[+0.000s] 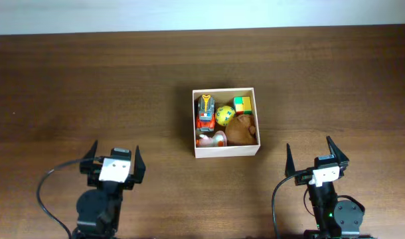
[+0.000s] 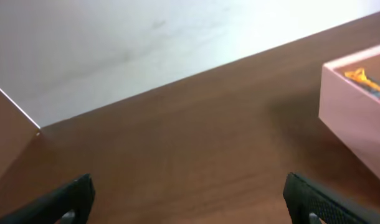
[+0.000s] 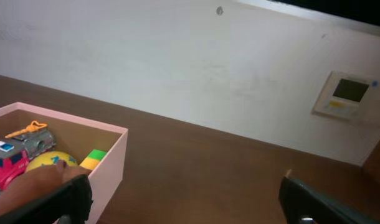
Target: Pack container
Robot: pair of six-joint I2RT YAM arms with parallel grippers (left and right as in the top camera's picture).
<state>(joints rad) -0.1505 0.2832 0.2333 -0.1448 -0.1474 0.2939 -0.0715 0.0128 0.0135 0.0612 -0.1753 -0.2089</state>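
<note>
The container [image 1: 226, 151], a shallow white-walled box, sits at the table's middle. Inside lie a red toy truck [image 1: 205, 112], a yellow ball [image 1: 224, 115], a colourful cube [image 1: 242, 105], a brown plush [image 1: 242, 130] and a pink toy [image 1: 211, 139]. My left gripper [image 1: 114, 155] is moving above the table near the front left, open and empty, well left of the box. On the front right, my right gripper [image 1: 317, 153] is open too, empty, just right of the box. The left wrist view catches the box's corner [image 2: 355, 106]; the right wrist view shows the box [image 3: 112, 165] with the truck [image 3: 6, 165] and ball [image 3: 50, 162].
Dark wood table [image 1: 89, 79] spreads around the box. A white wall [image 3: 177, 62] with a small control panel [image 3: 344, 94] stands behind the table. A black cable [image 1: 46, 192] loops by the left arm.
</note>
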